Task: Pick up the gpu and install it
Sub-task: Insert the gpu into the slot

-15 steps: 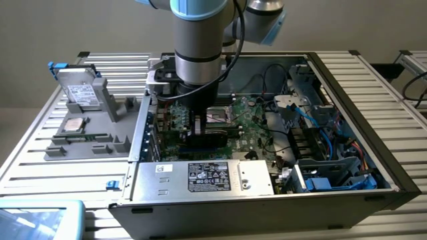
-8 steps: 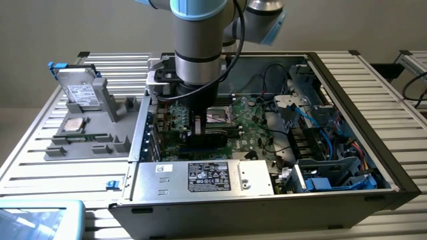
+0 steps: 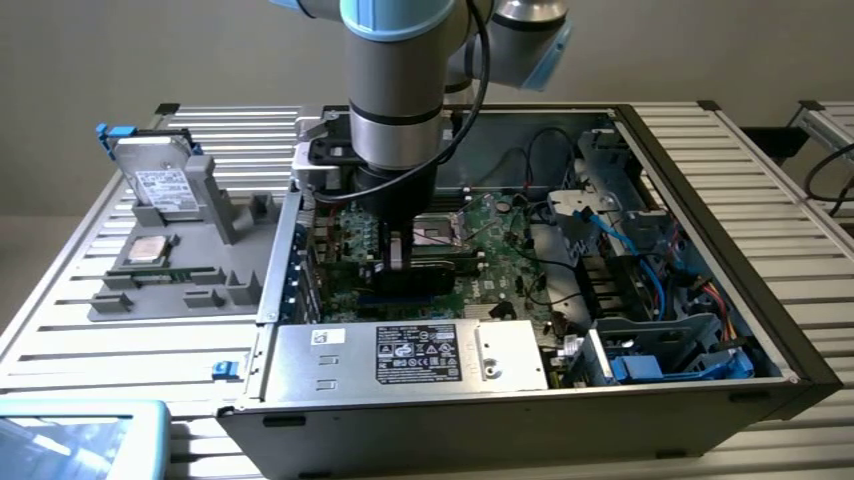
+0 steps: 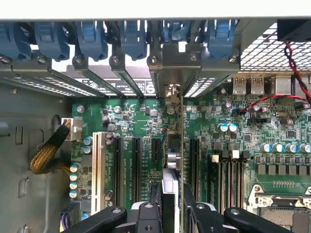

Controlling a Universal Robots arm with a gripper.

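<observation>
My gripper (image 3: 396, 260) reaches down into the open computer case (image 3: 694, 160), over the green motherboard (image 3: 501, 240). It is shut on the gpu (image 3: 427, 272), which stands upright on edge between the fingers (image 4: 158, 204). In the wrist view the gpu (image 4: 181, 141) shows as a thin edge running from my gripper (image 4: 173, 196) to its metal bracket (image 4: 174, 60) at the case's rear openings. It stands among the black expansion slots (image 4: 136, 165). The slot under it is hidden, so I cannot tell how deep it sits.
A grey fixture (image 3: 200, 290) at the exterior view's left carries a silver hard drive (image 3: 163, 185) and a processor (image 3: 147, 250). The power supply (image 3: 400, 355) fills the case's near side. Blue and black cables (image 3: 627, 250) crowd the exterior view's right. Blue retention clips (image 4: 92, 39) line the rear wall.
</observation>
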